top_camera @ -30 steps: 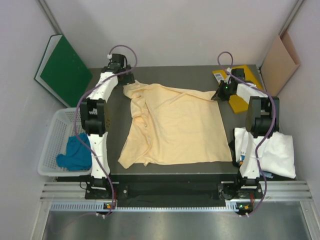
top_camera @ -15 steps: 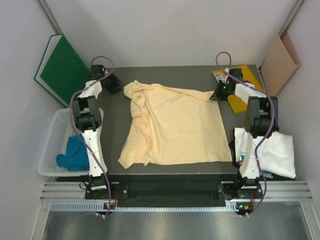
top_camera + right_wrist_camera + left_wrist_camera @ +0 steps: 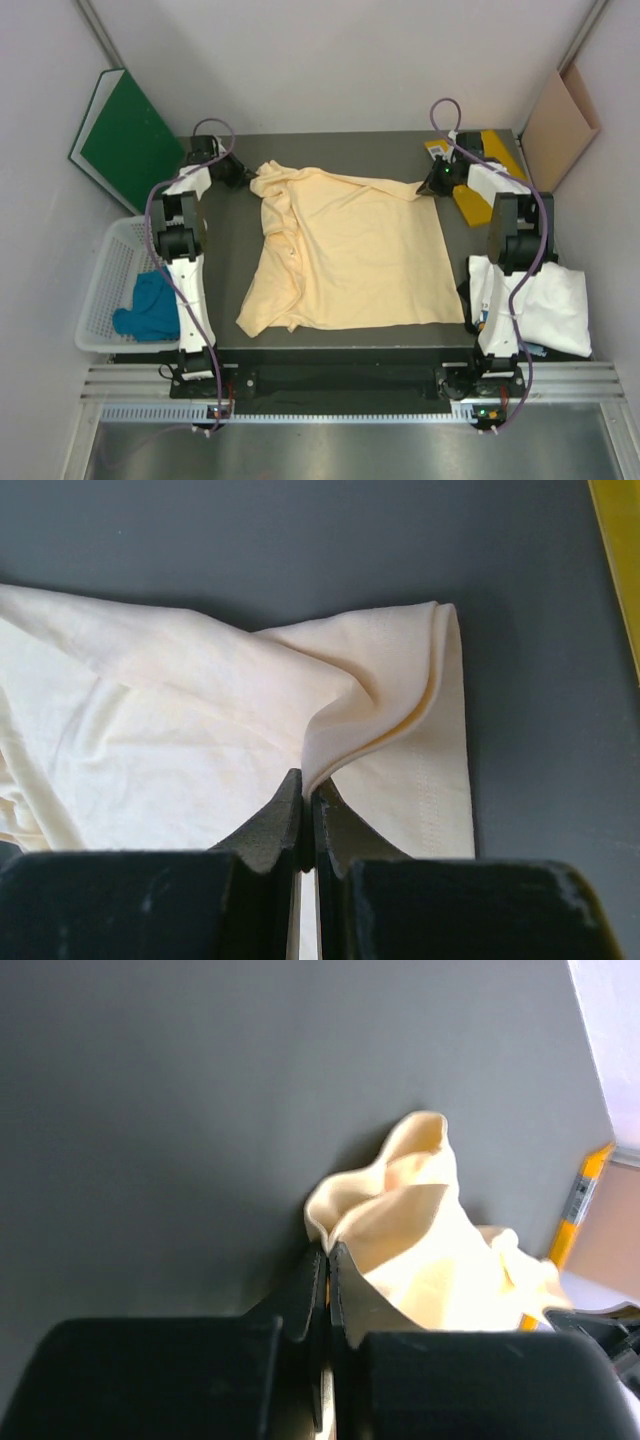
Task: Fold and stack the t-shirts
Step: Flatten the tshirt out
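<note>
Pale peach-yellow t-shirt (image 3: pixel 350 250): spread over the middle of the dark table (image 3: pixel 225 250). Mostly flat. Left edge rumpled and folded onto itself. Near hem close to the near edge of the table. Far-left corner gathered into a raised bunch, far-right corner drawn up into a small peak.

Left gripper (image 3: pixel 240 176): positioned at the far-left corner of the shirt. Fingertips (image 3: pixel 305 1290) pressed together in the left wrist view, with the bunched cloth starting right at the tips. Apparently pinching the fold, though the amount of cloth caught between the pads is not clear from this angle.

Right gripper (image 3: pixel 428 188): positioned at the far-right corner of the shirt. Fingertips (image 3: pixel 280 820) pressed together on the fabric in the right wrist view. Ridge of cloth rising straight out from between the tips, hemmed edge lying flat on the table to the right.

White t-shirt (image 3: pixel 545 305): lying at the right side of the table, beside the base of the right arm and partly behind it. Small print visible at its left edge.

Teal-blue t-shirt (image 3: pixel 150 305): crumpled inside the white basket (image 3: pixel 100 270), left of the table.

Bright-yellow folder (image 3: pixel 498 148): at the far-right corner of the table, partly under the right arm.

Green board (image 3: pixel 125 135): leaning against the left wall. Brown cardboard (image 3: pixel 560 125): leaning against the right wall.
</note>
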Motion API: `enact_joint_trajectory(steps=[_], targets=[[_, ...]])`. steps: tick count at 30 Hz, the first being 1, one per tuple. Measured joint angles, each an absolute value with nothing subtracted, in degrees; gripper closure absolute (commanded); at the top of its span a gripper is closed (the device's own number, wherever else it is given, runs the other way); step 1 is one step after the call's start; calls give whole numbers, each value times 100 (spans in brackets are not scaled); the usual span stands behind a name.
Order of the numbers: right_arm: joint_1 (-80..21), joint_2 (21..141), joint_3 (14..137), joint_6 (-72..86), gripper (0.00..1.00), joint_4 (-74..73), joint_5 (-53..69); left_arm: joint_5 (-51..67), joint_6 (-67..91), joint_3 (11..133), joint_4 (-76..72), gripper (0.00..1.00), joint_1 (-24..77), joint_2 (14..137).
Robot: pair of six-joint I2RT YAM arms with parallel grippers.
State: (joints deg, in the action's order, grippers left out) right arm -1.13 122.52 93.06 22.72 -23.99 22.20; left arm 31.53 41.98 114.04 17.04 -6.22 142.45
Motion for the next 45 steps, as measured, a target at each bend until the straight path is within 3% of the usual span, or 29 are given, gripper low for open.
enact_joint_trajectory(steps=[13,18,28,33,45], targets=[[-113,12206,9673,2263,100,-2550,2152,2305,4047,12077,2200,100,-716,13622],[-113,12193,10606,2276,100,-2661,2123,2373,4200,13102,2121,100,-814,13319],[-113,11417,11078,2252,100,-2775,2102,2718,4372,13198,2202,100,-805,12545],[-113,10114,11067,1935,100,-3000,1846,2644,4086,13028,2567,100,-810,11487],[-115,5527,10274,1245,100,-2534,1236,1767,2714,12608,3229,100,-731,7196]])
